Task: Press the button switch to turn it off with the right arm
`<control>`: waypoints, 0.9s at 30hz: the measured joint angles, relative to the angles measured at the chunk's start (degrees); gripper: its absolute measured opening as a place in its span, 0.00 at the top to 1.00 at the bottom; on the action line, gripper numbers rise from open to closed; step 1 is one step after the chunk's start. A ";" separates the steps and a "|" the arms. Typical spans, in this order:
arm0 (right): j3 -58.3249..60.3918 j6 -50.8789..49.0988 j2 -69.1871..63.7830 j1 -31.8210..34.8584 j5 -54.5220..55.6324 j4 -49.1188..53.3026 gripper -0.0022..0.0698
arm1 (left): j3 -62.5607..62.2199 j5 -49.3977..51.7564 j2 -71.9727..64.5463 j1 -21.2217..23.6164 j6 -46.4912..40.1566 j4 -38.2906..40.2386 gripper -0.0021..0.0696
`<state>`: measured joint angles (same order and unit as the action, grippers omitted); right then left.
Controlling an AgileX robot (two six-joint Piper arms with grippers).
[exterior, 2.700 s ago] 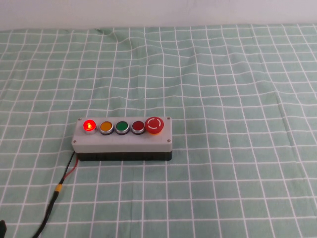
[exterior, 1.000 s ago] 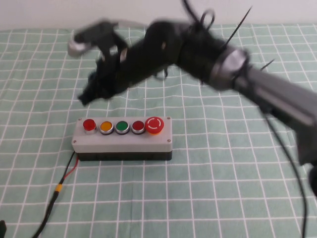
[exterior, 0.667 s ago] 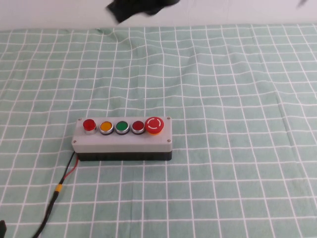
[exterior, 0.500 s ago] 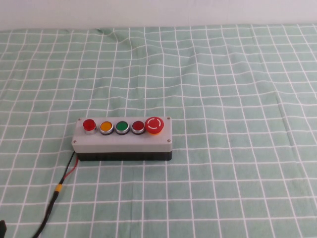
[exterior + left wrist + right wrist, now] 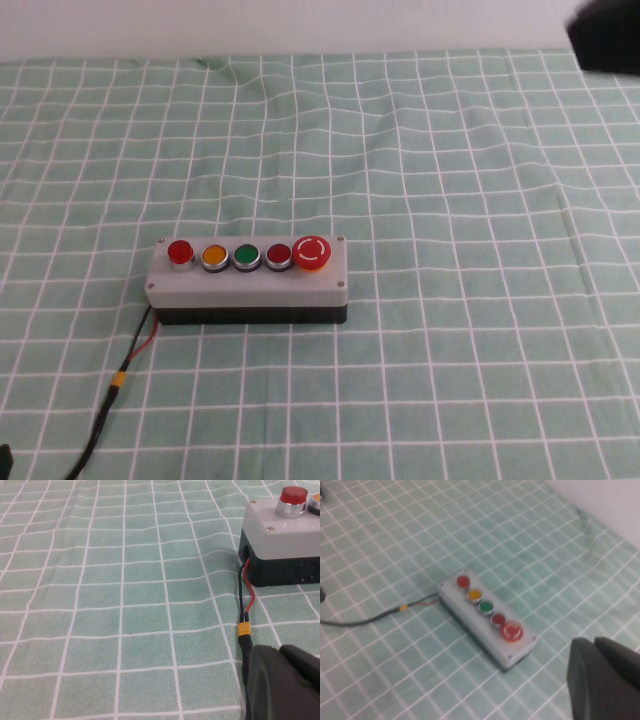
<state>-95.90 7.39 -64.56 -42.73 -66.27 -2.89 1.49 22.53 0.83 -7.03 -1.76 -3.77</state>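
The button switch [image 5: 180,252] is the small red button at the left end of the grey box [image 5: 245,288]; it is not lit. It also shows in the left wrist view [image 5: 293,495] and in the right wrist view [image 5: 463,581]. Only a dark, blurred part of the right arm [image 5: 605,40] shows in the high view, at the far right corner, well away from the box. My right gripper [image 5: 594,642] is shut and empty, high above the table. My left gripper [image 5: 277,652] is shut and empty, low by the box's cable.
Beside the switch, the box carries yellow, green and dark red buttons and a large red mushroom button [image 5: 312,252]. A black cable [image 5: 110,400] with red wire runs from the box's left end to the near edge. A green checked cloth [image 5: 450,330] covers the table.
The button switch was lit 2.7 s ago and is now dark. The right arm hovered behind the box one second ago, rose out of view, and now shows at the far right corner.
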 joint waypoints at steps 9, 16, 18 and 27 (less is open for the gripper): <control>34.43 -0.79 25.01 0.00 9.14 -4.77 0.99 | 0.00 0.00 0.00 0.00 0.00 0.00 0.98; 48.80 -0.79 33.83 0.08 10.81 -11.82 0.99 | 0.00 0.00 0.00 0.00 0.00 0.00 0.98; 51.22 -0.79 34.26 0.08 10.81 -12.78 0.99 | 0.00 0.00 0.00 0.00 0.00 0.00 0.98; 60.08 -0.79 36.81 0.91 18.13 -6.29 0.99 | 0.00 0.00 0.00 0.00 0.00 0.00 0.98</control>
<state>-35.83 6.60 -27.74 -41.82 -48.14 -9.19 1.49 22.53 0.83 -7.03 -1.76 -3.77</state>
